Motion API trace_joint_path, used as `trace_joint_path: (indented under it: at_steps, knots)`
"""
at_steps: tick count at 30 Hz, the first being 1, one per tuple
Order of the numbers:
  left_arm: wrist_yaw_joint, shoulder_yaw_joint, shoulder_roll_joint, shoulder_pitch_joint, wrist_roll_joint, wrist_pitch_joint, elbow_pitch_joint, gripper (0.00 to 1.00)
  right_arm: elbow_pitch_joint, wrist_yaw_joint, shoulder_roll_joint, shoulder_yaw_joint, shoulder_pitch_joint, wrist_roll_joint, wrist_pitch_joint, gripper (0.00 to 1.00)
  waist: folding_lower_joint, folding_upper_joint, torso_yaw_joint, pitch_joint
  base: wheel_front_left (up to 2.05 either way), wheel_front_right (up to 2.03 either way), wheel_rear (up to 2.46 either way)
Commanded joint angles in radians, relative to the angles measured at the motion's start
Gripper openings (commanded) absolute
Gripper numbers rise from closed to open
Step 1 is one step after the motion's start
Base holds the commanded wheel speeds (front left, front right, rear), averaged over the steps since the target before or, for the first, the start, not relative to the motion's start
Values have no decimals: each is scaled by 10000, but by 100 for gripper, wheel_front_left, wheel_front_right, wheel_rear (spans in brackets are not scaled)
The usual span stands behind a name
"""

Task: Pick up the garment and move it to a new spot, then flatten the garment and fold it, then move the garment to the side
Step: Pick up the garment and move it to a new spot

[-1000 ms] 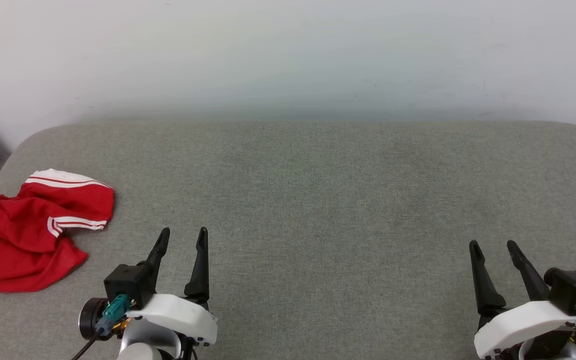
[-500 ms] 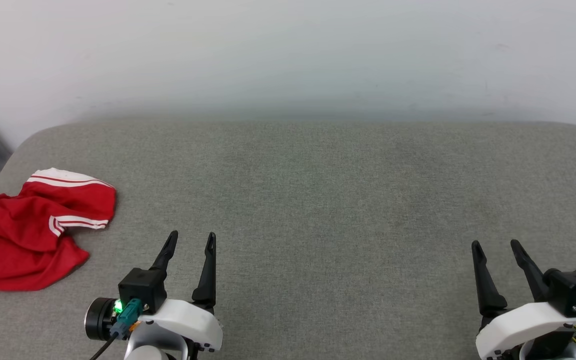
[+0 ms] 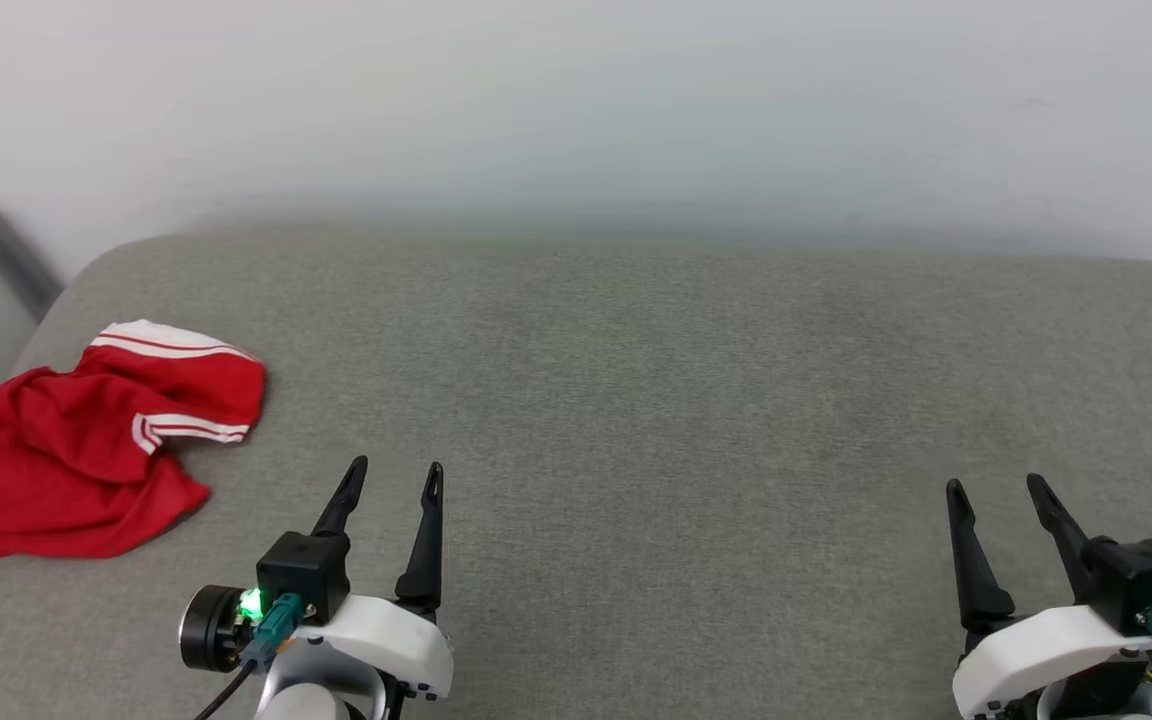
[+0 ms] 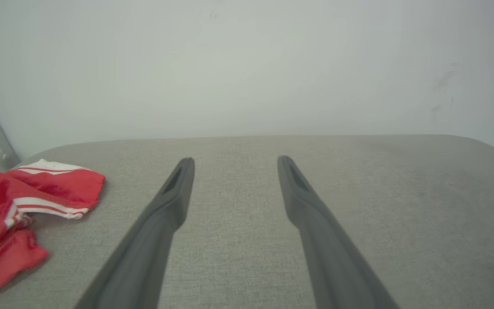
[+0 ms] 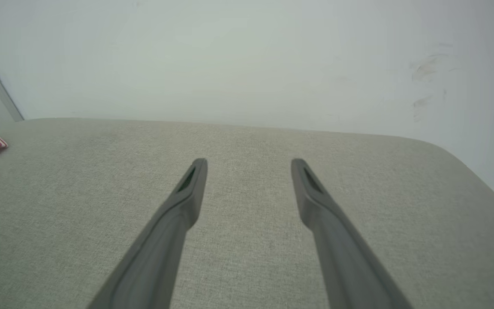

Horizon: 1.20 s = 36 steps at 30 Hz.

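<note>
Lying crumpled at the left edge of the head frame, the red jersey T-shirt (image 3: 86,450) sits on the grey cushion (image 3: 636,400). Left gripper (image 3: 394,478) and right gripper (image 3: 998,488) hover at lower frame, fingers spread, empty. Risk: pinching several bunched layers, lifting a wad.

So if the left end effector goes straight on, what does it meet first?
Left end effector: likely only grey cushion, then the wall; the red jersey lies left of that line.

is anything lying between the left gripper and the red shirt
Nothing: only bare grey padded surface separates the left gripper from the garment, as the head view and the left wrist view show.
</note>
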<state>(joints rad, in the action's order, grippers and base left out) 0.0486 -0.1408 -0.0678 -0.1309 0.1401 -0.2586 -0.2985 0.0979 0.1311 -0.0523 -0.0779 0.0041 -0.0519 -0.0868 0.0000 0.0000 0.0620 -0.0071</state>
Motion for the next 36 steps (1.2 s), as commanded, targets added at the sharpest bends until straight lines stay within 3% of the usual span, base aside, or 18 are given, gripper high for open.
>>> trace_joint_path:
  at_steps: [1, 22, 29, 36]
  knots:
    - [-27, 33, -20, -116, -142, -59, -45, 100, -65, -6, 33, 35, -15, 153, -32, 100, 0, 0, 134, -2, 0, 0, 0]
    - [-103, 1015, 22, -208, 457, -66, -156, 100, -546, -6, 24, 943, -10, -264, 157, 100, 0, 0, 3356, 152, 0, 0, 0]
    - [-103, 1229, 13, -225, 525, -66, -154, 100, -640, -6, 24, 1056, -156, -272, 205, 100, 0, 0, 3905, 189, 0, 0, 0]
    - [-135, 1343, -25, -430, 506, -66, -208, 100, -727, -6, 24, 1077, -248, -192, 251, 100, 0, 0, 3985, 284, 0, 0, 0]
